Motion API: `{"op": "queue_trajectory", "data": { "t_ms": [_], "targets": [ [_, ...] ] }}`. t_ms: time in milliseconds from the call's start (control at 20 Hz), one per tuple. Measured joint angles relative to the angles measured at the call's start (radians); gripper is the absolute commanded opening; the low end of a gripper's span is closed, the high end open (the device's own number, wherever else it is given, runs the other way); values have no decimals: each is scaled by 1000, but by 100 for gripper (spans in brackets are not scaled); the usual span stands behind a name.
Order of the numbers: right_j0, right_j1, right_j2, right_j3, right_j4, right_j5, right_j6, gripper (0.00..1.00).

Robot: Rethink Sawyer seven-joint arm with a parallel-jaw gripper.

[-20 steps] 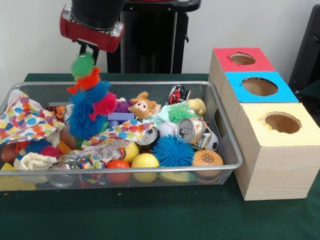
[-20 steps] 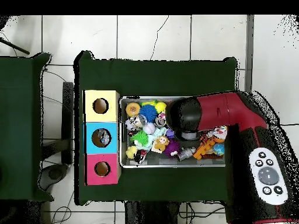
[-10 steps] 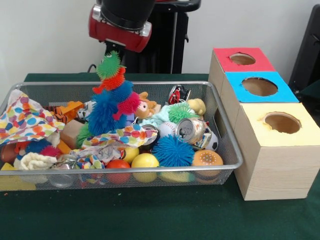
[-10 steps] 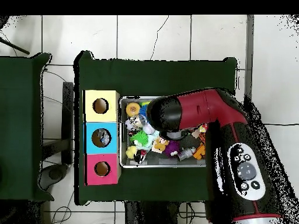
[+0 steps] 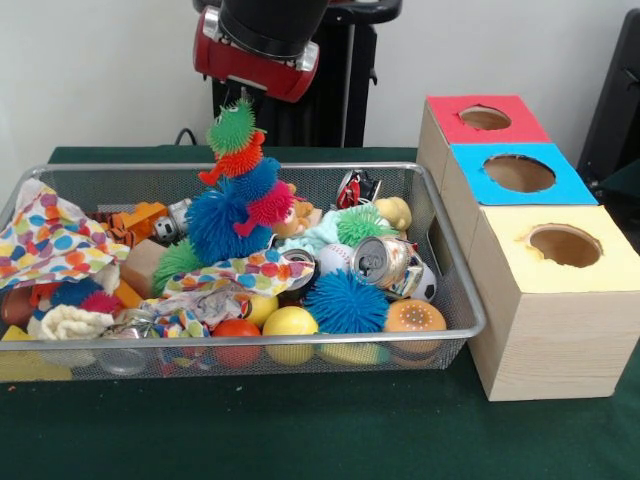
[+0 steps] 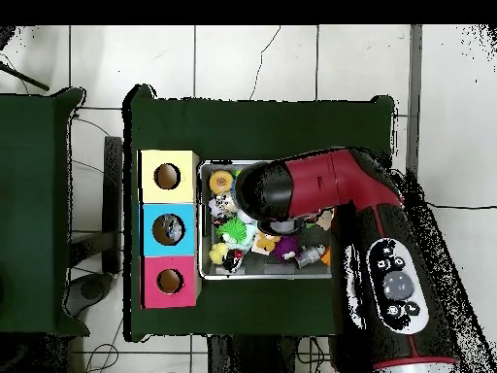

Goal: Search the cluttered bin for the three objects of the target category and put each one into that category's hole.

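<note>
A spiky toy caterpillar (image 5: 236,195) in green, orange, blue and pink hangs over the middle of the wire bin (image 5: 456,272). My gripper (image 5: 239,104) is shut on its green top end. Its blue lower end is level with the clutter, and I cannot tell whether it touches. At the right stand three wooden boxes with holes: red (image 5: 485,118), blue (image 5: 518,173) and yellow (image 5: 563,245). In the overhead view the red arm (image 6: 291,189) covers the gripper and much of the bin (image 6: 206,264).
The bin holds a blue spiky ball (image 5: 345,300), a green spiky ball (image 5: 362,224), crushed cans (image 5: 383,260), yellow balls (image 5: 290,322), a plush animal (image 5: 300,213) and polka-dot cloth (image 5: 50,240). The boxes stand close against the bin's right side.
The arm has carried the hanging caterpillar to the right in the front view, from the bin's left part to its middle. The bin's other contents lie as before.
</note>
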Motion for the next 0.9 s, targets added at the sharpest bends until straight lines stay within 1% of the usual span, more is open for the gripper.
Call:
{"op": "queue_trajectory", "data": {
  "t_ms": [350,600,900],
  "targets": [
    [25,0,-36,-1,1,0,0,0],
    [57,0,-65,-2,1,0,0,0],
    [80,0,-84,-4,1,0,0,0]
  ]
}}
